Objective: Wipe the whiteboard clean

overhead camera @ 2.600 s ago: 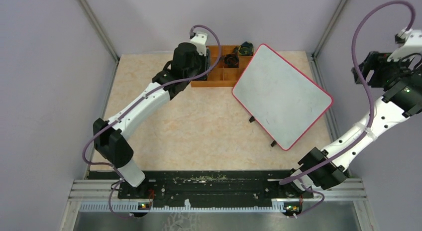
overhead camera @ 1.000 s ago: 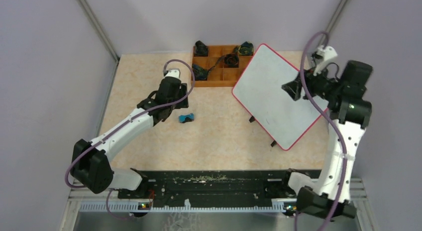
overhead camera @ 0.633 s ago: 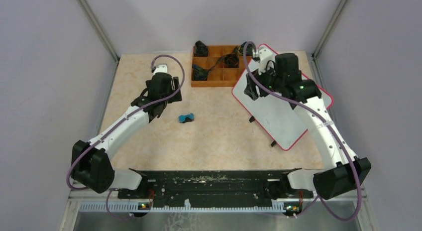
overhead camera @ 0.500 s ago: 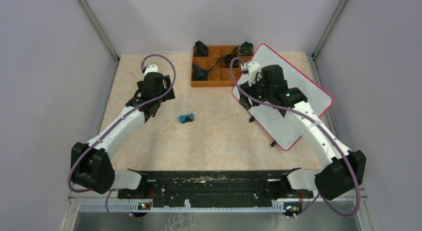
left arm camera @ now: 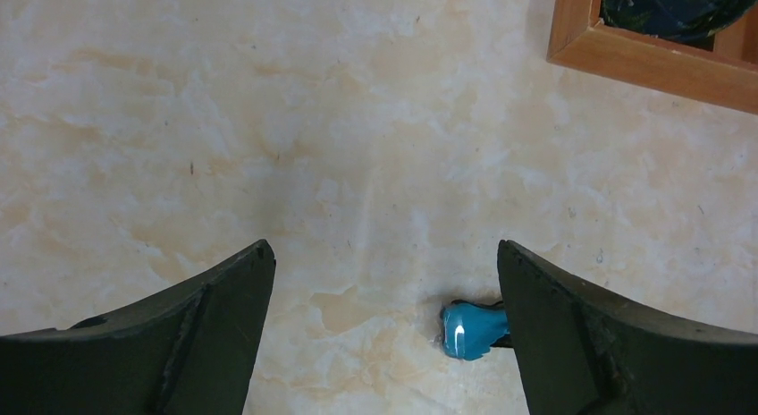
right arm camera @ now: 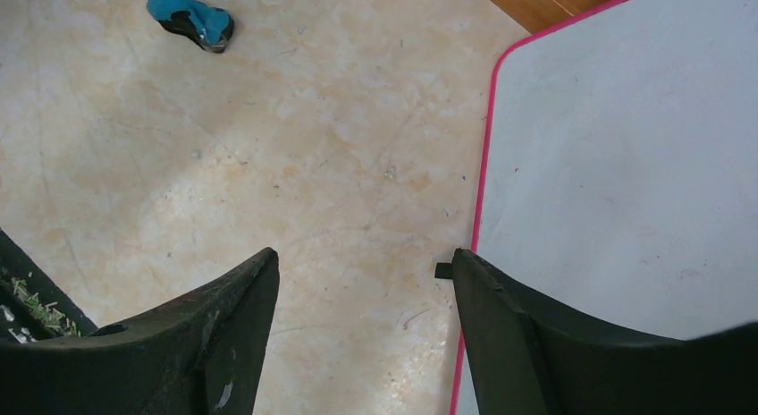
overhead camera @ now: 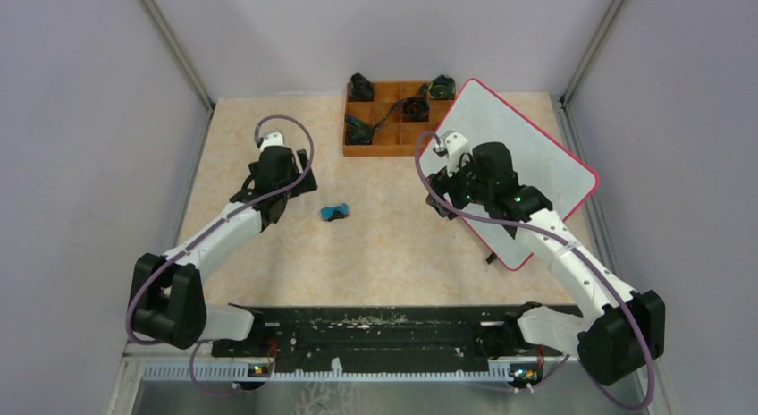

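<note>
One whiteboard (overhead camera: pixel 536 151), one blue piece (overhead camera: pixel 335 212), one tray (overhead camera: pixel 359 149); left fingers (left arm camera: pixel 210 339) wide, right fingers (right arm camera: pixel 219 330) wide, empty.

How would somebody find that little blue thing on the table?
Look at the beige table with a wooden tray at its far edge. Just nearer than the tray's left end, on bare tabletop, lies the small blue thing. It is the only bright blue item, far smaller than the white board to its right.

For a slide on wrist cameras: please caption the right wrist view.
Open right gripper hovers over the whiteboard at its red-rimmed edge; a small blue object lies apart on the table.
</note>
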Robot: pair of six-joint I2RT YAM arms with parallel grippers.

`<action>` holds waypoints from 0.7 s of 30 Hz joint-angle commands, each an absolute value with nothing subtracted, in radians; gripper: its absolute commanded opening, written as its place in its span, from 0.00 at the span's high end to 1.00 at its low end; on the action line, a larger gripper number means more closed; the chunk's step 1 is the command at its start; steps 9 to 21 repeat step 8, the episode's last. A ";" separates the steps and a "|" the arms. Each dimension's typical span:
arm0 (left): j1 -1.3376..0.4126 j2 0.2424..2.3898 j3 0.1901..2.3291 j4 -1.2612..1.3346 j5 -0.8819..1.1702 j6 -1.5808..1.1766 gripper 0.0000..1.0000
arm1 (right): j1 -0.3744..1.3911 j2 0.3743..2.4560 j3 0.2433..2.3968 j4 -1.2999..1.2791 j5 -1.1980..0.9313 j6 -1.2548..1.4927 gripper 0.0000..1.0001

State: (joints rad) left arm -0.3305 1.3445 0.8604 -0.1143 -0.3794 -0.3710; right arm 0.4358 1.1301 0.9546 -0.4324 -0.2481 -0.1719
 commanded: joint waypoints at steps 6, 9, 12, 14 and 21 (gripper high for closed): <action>-0.325 1.255 0.777 -0.028 -0.315 -0.402 0.02 | 0.447 1.143 0.975 -0.357 -0.299 -0.151 0.30; -0.325 1.255 0.776 -0.025 -0.305 -0.402 0.01 | 0.461 1.144 0.982 -0.357 -0.274 -0.153 0.28; -0.325 1.255 0.776 -0.025 -0.305 -0.402 0.01 | 0.461 1.144 0.982 -0.357 -0.274 -0.153 0.28; -0.325 1.255 0.776 -0.025 -0.305 -0.402 0.01 | 0.461 1.144 0.982 -0.357 -0.274 -0.153 0.28; -0.325 1.255 0.776 -0.025 -0.305 -0.402 0.01 | 0.461 1.144 0.982 -0.357 -0.274 -0.153 0.28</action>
